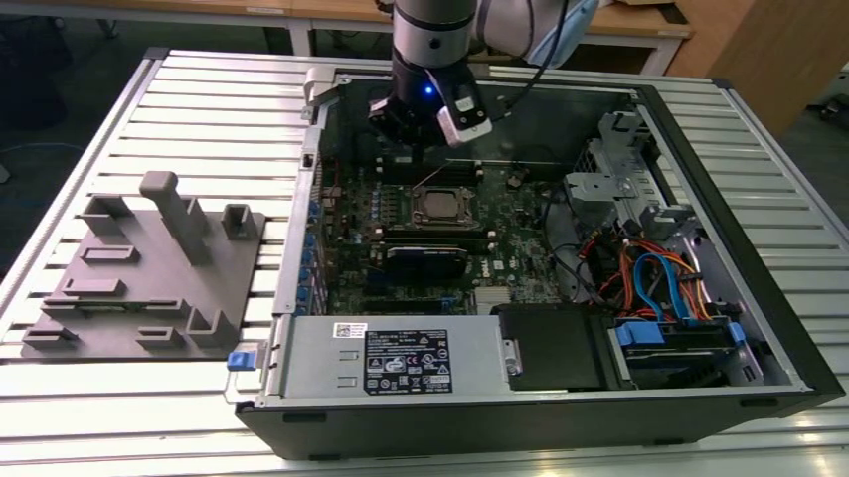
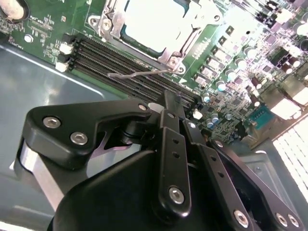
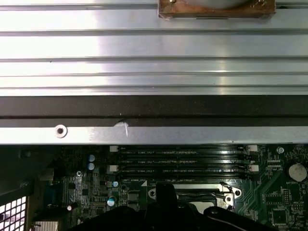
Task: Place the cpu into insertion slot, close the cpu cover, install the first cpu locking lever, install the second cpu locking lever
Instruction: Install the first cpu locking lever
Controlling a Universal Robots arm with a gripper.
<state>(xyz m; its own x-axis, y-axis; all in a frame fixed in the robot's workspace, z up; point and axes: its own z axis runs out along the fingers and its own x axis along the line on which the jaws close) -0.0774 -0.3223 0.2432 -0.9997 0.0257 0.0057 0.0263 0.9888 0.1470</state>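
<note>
Front to back in the exterior view. Nearest: open desktop case [image 1: 558,422] lying on a slatted aluminium table [image 1: 199,99]. Grey power supply [image 1: 398,363] on the near side of the insertion slot [image 1: 413,207]. Grey plastic fixture block [image 1: 146,268] well off to the exterior view's left of the slot. Blue and orange cables [image 1: 650,283] bundled to the exterior view's right of the slot. Green motherboard [image 1: 352,248] all around it.

Then the slot itself, roughly mid-board. Cpu [image 2: 154,21] already seated in it, silver top blown out by glare in the second wrist view. Cpu cover [image 2: 115,24] apparently folded down flat over the chip and framing it, though hard to swear to with that glare. One thin wire locking lever [image 2: 137,73] not latched, sticking out free over the black memory slots [image 2: 120,60] just on the far side of the insertion slot.

Past that, the gripper [image 2: 168,98], hanging over those same memory slots. Just beyond the slot and close to the loose lever's end; can't tell whether touching it. Fingers pinched together, nothing between them. Arm [image 1: 431,40] rising on the far side of the slot, small blue light glowing on it.
</note>
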